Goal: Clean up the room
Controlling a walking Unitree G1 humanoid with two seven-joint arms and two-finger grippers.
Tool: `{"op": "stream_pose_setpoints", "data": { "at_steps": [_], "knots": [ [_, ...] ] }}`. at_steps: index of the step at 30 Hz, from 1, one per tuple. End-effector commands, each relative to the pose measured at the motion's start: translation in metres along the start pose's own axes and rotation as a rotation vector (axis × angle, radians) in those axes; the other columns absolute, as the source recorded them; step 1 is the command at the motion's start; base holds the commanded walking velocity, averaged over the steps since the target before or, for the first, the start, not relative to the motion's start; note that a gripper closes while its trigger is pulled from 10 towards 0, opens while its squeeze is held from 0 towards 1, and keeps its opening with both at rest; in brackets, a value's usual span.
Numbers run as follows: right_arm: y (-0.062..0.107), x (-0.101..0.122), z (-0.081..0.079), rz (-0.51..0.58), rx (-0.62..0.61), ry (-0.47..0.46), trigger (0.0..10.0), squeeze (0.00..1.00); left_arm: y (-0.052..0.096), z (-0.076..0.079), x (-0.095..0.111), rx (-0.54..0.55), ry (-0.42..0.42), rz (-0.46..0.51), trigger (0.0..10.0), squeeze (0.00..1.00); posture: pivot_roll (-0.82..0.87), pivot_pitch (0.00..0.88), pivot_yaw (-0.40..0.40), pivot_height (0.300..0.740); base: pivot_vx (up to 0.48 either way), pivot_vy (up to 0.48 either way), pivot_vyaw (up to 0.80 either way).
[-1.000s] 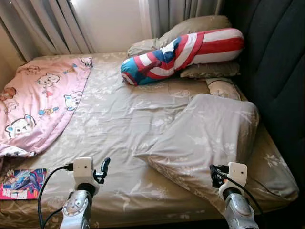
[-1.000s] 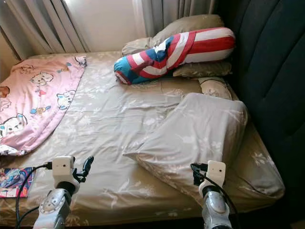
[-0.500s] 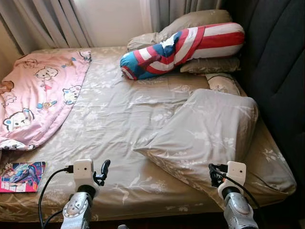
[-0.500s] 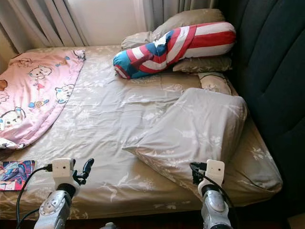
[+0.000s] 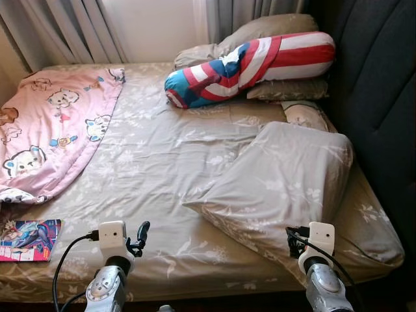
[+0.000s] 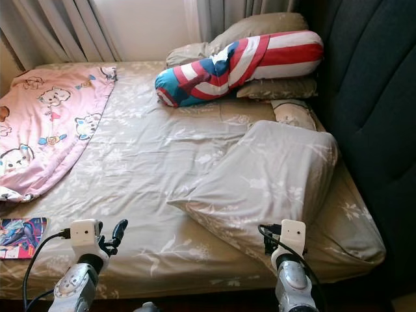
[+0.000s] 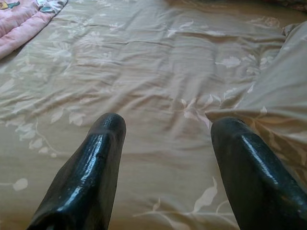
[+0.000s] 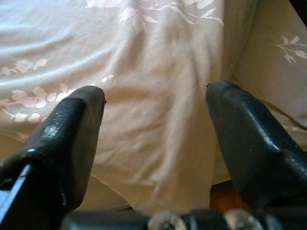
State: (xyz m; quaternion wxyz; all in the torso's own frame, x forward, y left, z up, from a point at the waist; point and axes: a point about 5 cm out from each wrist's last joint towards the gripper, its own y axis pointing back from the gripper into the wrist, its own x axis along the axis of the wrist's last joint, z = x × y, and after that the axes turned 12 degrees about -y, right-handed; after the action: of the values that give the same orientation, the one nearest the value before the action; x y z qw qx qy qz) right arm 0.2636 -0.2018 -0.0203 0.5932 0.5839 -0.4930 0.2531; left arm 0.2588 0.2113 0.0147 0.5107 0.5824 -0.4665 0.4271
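Both end effectors, the left end effector (image 5: 138, 235) and the right end effector (image 8: 152, 128), hung released and empty near the bed's (image 5: 162, 162) edge, probably ready to straighten the big pillow (image 5: 286, 175).

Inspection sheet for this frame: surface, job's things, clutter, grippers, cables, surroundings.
Surface: bed under a rumpled beige floral sheet.
Job's things: beige pillow lying askew on the robot's right; pink cartoon blanket bunched on the left.
Clutter: colourful book at the near left edge; striped bolster on the stacked pillows.
Grippers: left gripper and right gripper open, empty, at the near edge.
Cables: black leads on both wrists.
Surroundings: curtains, dark headboard.
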Motion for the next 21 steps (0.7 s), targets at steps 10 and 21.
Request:
{"op": "stream_pose_setpoints", "data": {
  "at_steps": [10, 21],
  "knots": [
    [0.004, -0.013, 0.004, -0.064, -0.050, 0.012, 10.0, 0.00, 0.010, -0.002, -0.012, -0.006, -0.022, -0.039, 10.0, 0.00, 0.04, 0.103, 0.027, 0.676, 0.218, 0.000, 0.00],
    [0.004, -0.016, 0.015, -0.108, -0.141, -0.125, 10.0, 1.00, 0.023, -0.016, -0.014, 0.005, -0.046, -0.036, 10.0, 0.00, 0.09, 0.173, 0.044, 0.676, 0.000, 0.000, 0.00]
  ]
}}
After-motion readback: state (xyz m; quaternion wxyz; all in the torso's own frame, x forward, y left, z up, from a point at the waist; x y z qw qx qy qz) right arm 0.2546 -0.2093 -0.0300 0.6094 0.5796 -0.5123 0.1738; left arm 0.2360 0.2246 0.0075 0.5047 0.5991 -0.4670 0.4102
